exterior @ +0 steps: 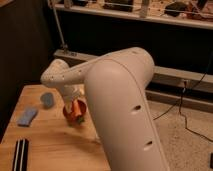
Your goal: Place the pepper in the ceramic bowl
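1. Camera view: my rig's large white arm (120, 105) fills the centre, reaching left and down over the wooden table (50, 145).
2. The gripper (73, 102) hangs directly above the ceramic bowl (67, 114), mostly masked by the wrist housing; I cannot tell from here whether it is clenched or released.
3. The pepper (77, 111) shows as an orange shape at the bowl's position, just below the gripper. I cannot tell whether it rests inside the bowl or hangs just above its rim.
4. Most of the bowl's red-orange wall appears around the pepper; at most its right edge is hidden by the arm.
5. Other items: a small blue-grey cup (47, 99) stands just left of the bowl, a blue sponge (27, 116) lies nearer the table's left edge, and dark striped utensils (21, 152) lie at the front-left corner.
6. Step in hand, by my judgement: the retreat stage, with the pepper released in the bowl and the open gripper rising away.
7. The next move calls for confirming the pepper sits within the rim, then continuing straight up so the bowl and nearby cup stay undisturbed.
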Available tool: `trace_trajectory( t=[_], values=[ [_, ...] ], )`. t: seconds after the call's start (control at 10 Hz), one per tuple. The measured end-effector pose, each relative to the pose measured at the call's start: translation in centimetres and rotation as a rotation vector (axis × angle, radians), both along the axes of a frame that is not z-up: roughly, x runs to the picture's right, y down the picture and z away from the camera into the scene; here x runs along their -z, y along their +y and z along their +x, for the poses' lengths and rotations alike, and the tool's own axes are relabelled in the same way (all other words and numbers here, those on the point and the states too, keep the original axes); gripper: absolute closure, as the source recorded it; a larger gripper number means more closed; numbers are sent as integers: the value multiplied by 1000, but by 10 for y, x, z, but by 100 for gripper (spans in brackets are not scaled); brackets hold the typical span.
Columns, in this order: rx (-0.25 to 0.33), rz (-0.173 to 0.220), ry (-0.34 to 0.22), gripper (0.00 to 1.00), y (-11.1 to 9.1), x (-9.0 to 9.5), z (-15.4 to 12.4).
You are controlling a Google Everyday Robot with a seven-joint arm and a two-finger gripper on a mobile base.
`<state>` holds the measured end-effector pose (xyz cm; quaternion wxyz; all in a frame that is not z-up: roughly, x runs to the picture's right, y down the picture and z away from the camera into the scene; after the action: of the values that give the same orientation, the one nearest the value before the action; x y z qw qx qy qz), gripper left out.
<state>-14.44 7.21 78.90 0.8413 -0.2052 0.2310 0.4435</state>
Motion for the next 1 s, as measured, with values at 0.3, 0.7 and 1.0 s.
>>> trace_trajectory(
  t=[0.3, 0.7, 1.0],
  values=[
    [-92, 60, 108, 20, -11, 19, 50],
    [-191, 56, 202, 20, 21, 30, 100],
    [-188, 56, 194, 20, 22, 30, 95]
  ],
)
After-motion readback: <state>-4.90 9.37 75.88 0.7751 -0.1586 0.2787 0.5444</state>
